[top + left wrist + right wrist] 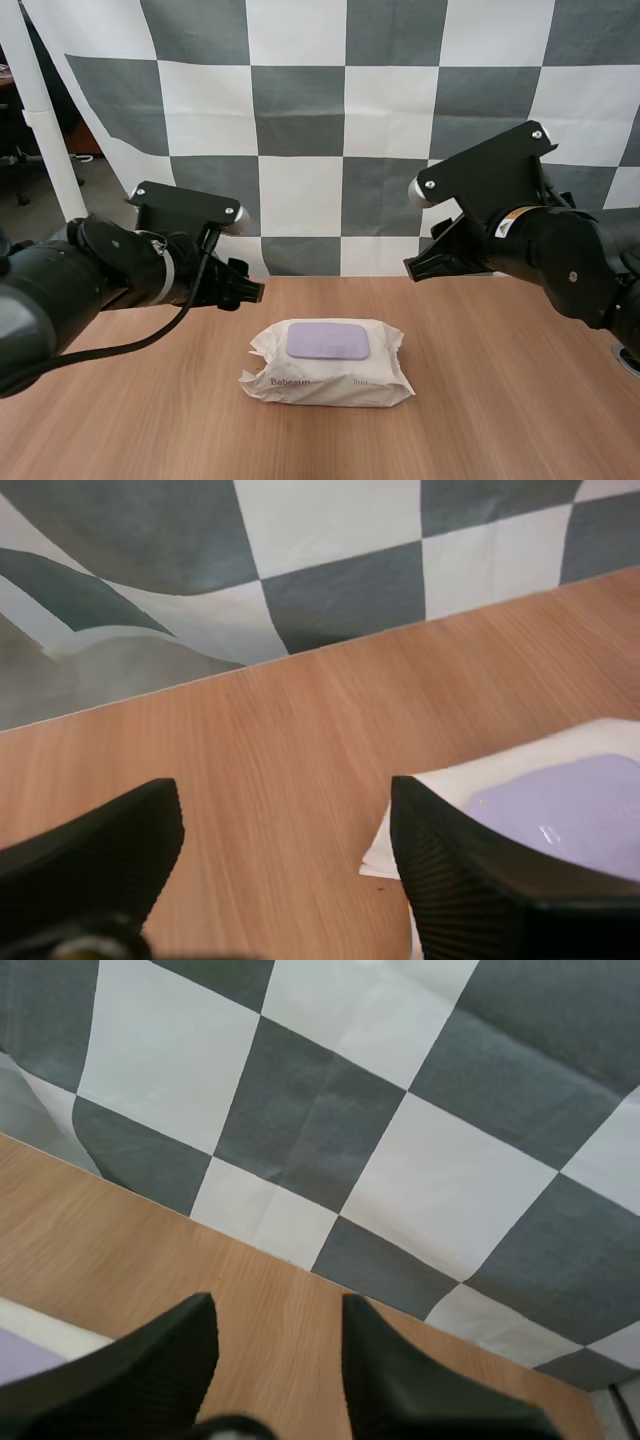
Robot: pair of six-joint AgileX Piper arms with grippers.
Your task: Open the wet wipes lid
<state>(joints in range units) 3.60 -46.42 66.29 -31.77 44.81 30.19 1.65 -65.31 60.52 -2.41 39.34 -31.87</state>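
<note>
The pack (330,385) is lying on the counter (520,420), lid (328,340) up, long axis running side to side. The left tool (285,800), gaping wide, is hovering just behind the pack's left end, seemingly nearer than the right tool (278,1310), gaping less, behind its right end.

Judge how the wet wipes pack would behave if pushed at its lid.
The pack has a crinkled, puffed wrapper, so it is probably soft and would give under pressure. It lies flat and wide on the table, so tipping seems unlikely, though it may slide on the smooth wood. The purple lid looks like smooth rigid plastic, likely the firmest spot.
</note>
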